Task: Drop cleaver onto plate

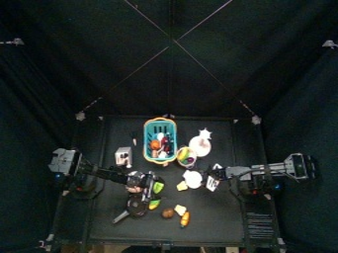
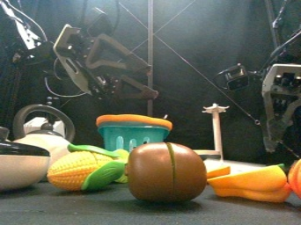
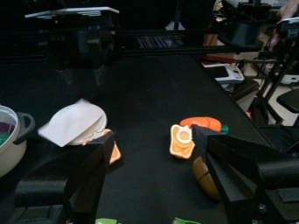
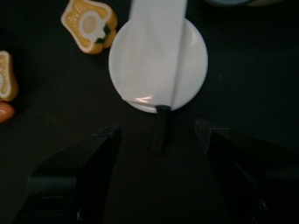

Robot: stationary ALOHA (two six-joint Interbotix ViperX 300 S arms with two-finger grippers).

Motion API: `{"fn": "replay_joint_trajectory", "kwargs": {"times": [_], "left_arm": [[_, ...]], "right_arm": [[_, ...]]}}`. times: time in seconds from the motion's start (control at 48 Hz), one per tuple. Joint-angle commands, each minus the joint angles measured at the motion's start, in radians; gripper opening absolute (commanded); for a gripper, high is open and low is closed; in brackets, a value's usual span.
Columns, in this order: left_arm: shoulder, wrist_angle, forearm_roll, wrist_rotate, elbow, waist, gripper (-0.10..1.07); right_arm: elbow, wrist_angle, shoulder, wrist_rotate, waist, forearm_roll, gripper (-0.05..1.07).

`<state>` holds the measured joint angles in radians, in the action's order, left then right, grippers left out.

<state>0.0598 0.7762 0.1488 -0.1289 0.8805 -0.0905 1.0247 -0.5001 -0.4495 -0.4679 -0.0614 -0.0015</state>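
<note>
Already the cleaver (image 4: 162, 52) lies across the white plate (image 4: 131, 74) just right of the table's (image 1: 211, 222) middle, its dark handle overhanging the rim. The right gripper (image 4: 159, 149) hangs above, jaws wide apart and empty; the left gripper (image 3: 152, 175) also stands open. A careless retreat could clip the overhanging handle and tip the blade off.

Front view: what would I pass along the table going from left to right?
White pot → corn cob → teal basket → round brown fruit → white stand → orange pepper piece.

One cleaver (image 4: 163, 52), one plate (image 4: 158, 61), one teal basket (image 2: 132, 134).
</note>
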Motion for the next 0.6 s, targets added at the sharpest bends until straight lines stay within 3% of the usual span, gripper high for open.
{"fn": "replay_joint_trajectory", "kwargs": {"times": [0.0,0.271,0.583], "left_arm": [[-0.011,0.009,-0.002,0.000,-0.009,0.002,1.02],[-0.009,0.009,-0.002,0.000,-0.009,0.003,1.02],[-0.009,0.009,-0.002,-0.002,-0.008,0.003,1.02]], "right_arm": [[-0.028,0.005,-0.026,0.003,-0.005,0.003,1.00],[-0.021,0.005,-0.018,-0.002,-0.003,-0.041,1.01],[-0.089,0.037,0.025,-0.002,0.052,-0.169,1.01]]}}
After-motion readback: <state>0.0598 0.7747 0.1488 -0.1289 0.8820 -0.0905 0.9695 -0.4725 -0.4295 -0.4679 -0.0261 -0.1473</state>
